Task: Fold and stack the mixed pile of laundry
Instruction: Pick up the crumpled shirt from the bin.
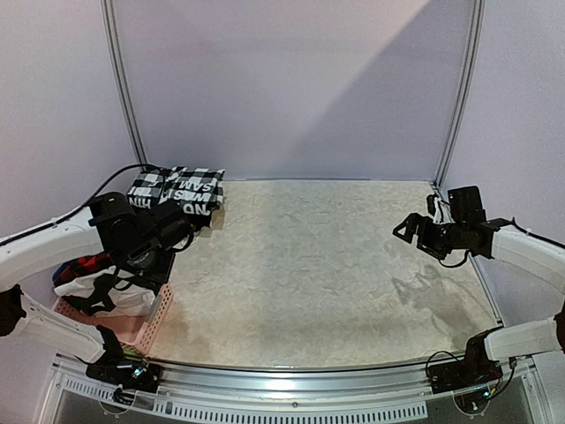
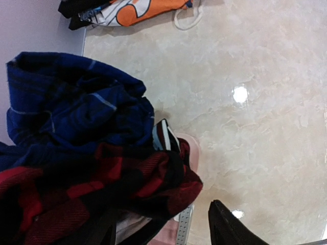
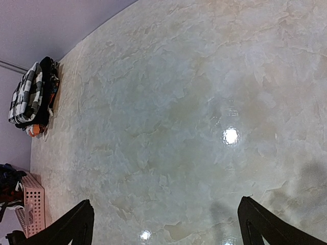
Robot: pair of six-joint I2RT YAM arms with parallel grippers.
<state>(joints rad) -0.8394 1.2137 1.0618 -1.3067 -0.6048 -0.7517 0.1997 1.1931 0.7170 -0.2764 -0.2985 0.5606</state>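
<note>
Left gripper (image 1: 174, 231) was poised over the laundry pile (image 2: 76, 153) in the basket (image 1: 150, 322), its grip obscured; right gripper (image 3: 164, 212) was spread wide, empty.

Open tabletop (image 1: 327, 265) centre, folded stack (image 1: 181, 190) far-left, basket (image 1: 152, 320) near-left

The basket (image 1: 154, 322) sits at the near left edge of the table (image 1: 335, 274), with the laundry pile (image 1: 88, 283) in it (some garments hang over its rim). Behind it, in the far left corner, lies a folded stack (image 1: 181, 190). The left gripper (image 1: 181, 234) hangs between stack and basket, above the pile. The right gripper (image 1: 408, 228) hovers over the table's right side, well apart from all the cloth.
</note>
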